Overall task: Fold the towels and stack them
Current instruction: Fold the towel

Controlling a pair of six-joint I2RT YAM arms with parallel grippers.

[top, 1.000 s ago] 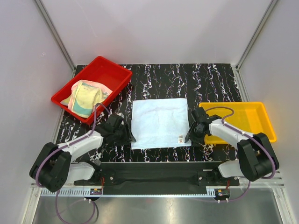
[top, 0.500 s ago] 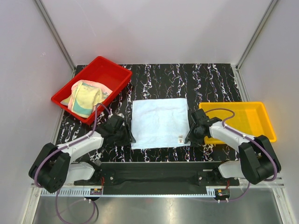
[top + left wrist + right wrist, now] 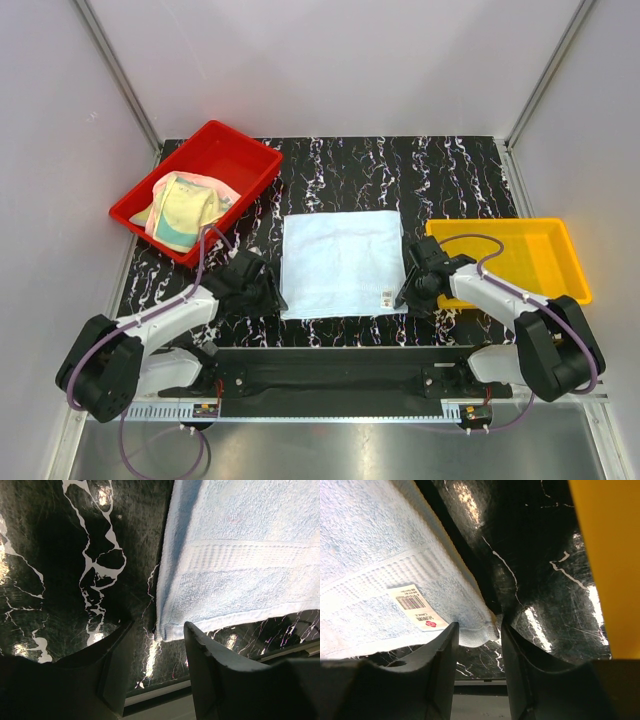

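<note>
Pale towel (image 3: 340, 262) between left gripper (image 3: 156, 630), right gripper (image 3: 479, 627)

Top view: high, looking down. Wrist views: low, close; each shares towel (image 3: 340, 262) corner with top.

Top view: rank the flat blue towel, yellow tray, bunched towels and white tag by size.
Largest: flat blue towel and yellow tray, too alike to rank.
Then bunched towels.
Smallest: white tag.
</note>
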